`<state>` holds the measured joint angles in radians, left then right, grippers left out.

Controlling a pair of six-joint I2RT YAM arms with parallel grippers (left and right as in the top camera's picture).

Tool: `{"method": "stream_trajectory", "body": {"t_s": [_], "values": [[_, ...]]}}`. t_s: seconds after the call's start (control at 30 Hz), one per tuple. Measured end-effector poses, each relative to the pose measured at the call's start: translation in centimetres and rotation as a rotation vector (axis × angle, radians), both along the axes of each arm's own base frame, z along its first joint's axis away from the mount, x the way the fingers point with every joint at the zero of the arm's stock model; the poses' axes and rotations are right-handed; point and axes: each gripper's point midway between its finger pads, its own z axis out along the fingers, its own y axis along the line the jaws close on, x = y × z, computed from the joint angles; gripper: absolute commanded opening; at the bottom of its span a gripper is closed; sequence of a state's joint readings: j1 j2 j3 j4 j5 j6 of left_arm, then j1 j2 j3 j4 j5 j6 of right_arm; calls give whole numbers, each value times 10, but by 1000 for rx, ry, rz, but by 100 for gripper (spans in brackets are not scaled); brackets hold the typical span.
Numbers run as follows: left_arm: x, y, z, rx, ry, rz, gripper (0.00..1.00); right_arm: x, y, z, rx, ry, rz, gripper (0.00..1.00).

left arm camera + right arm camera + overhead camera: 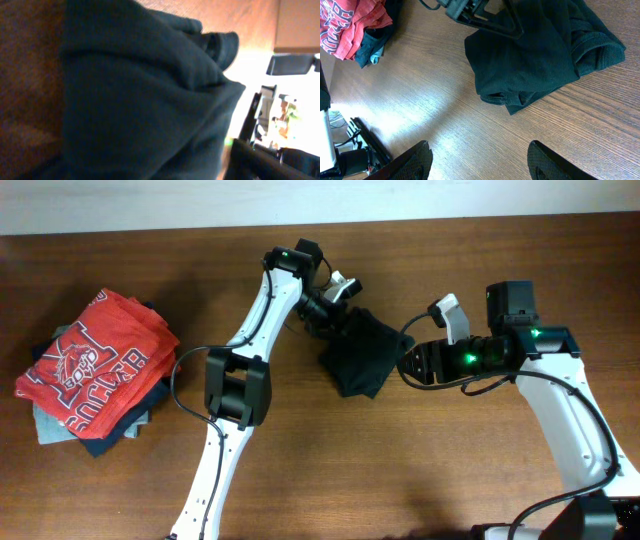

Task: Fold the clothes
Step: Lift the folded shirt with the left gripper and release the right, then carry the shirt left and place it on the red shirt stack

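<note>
The clothes [360, 355] are one dark navy-black garment, folded into a small bundle on the wooden table's middle. My left gripper [335, 315] is at the bundle's upper left edge, touching the fabric. The left wrist view is filled with the dark clothes [140, 100] and its own fingers do not show, so I cannot tell whether it holds cloth. One of its black fingers [512, 27] lies over the clothes [535, 55] in the right wrist view. My right gripper [410, 365] [480, 157] hangs open just right of the bundle, over bare wood, holding nothing.
A stack of folded garments topped by a red shirt with white lettering [95, 365] [345, 22] sits at the table's left. The table's far edge runs along the top of the overhead view.
</note>
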<state>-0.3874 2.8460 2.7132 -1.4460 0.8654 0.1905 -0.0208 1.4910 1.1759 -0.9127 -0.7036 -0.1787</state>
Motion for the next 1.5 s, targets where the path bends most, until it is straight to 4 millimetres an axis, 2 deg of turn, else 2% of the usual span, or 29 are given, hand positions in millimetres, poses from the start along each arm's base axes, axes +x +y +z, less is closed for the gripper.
{"method": "stream_trajectory", "body": {"t_s": [0.03, 0.17, 0.33, 0.37, 0.5, 0.67, 0.8, 0.9, 1.07, 1.17, 1.27, 1.4, 1.5], "values": [[0, 0, -3, 6, -5, -4, 59, 0, 0, 0, 0, 0, 0, 66], [-3, -5, -13, 46, -21, -22, 40, 0, 0, 0, 0, 0, 0, 66], [-18, -20, -22, 99, -43, -75, 11, 0, 0, 0, 0, 0, 0, 66], [-21, -24, -23, 100, -46, -87, 1, 0, 0, 0, 0, 0, 0, 66], [-30, -32, -23, 96, -55, -125, 0, -1, 0, 0, 0, 7, 0, 66], [-44, -26, -22, 82, -8, -168, 0, -2, 0, -1, 0, 13, -1, 65], [-51, -9, -18, 95, 64, -159, 0, -3, 0, -1, 2, 19, -4, 65], [-43, 12, -11, 104, 96, -121, 1, -3, 0, -1, 5, 26, -12, 65], [4, 53, 13, 86, -4, -1, 1, -4, 0, -1, 6, 33, -16, 65], [32, 89, 24, 159, -79, 90, 1, -4, 0, -1, 7, 35, -17, 65], [52, 126, 44, 256, -151, 180, 1, -4, 0, -1, 7, 36, -19, 65], [64, 158, 99, 343, -275, 278, 1, -4, 0, -1, 12, 45, -31, 65], [63, 173, 156, 385, -397, 351, 1, -4, 0, -1, 14, 52, -38, 65]]}}
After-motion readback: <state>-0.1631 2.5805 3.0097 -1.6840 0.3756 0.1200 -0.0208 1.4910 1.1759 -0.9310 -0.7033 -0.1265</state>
